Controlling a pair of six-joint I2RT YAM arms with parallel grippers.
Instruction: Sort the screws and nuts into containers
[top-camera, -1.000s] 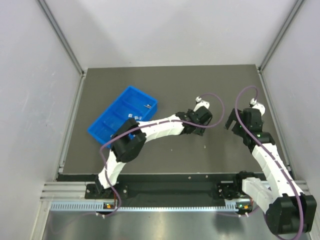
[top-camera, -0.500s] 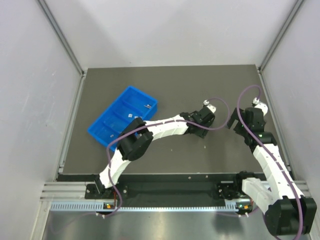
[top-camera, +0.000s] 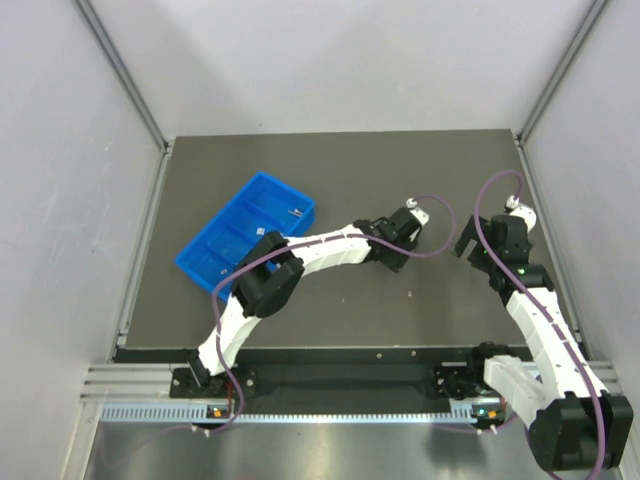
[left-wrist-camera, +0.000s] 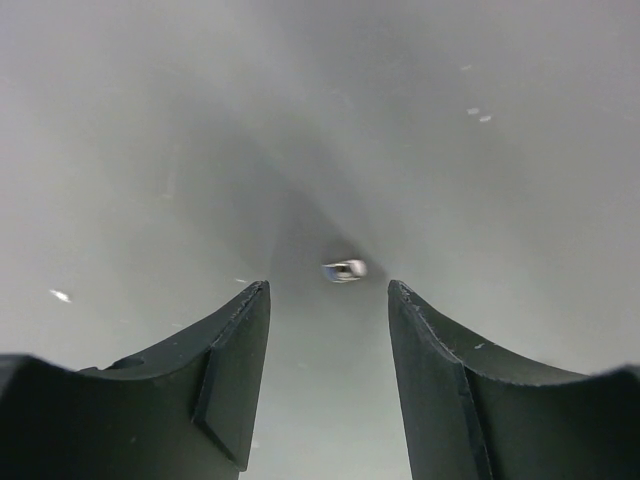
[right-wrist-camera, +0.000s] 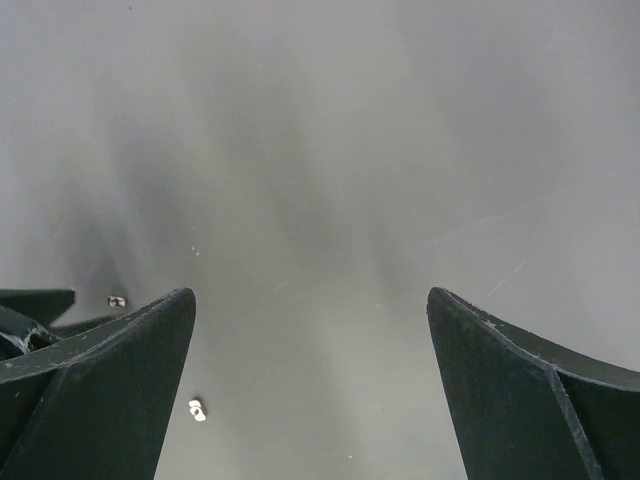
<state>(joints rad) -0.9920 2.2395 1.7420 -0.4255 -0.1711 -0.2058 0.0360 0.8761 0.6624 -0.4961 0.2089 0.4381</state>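
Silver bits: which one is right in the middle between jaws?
The silver bit in the left wrist view, centred ahead of the gap. The two bits in the right wrist view lie off-centre.

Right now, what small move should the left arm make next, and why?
Probably ease the left gripper forward and down until it straddles the small silver fastener. The jaws stand apart with nothing between them, and the fastener lies on the table just ahead of the gap, roughly centred.
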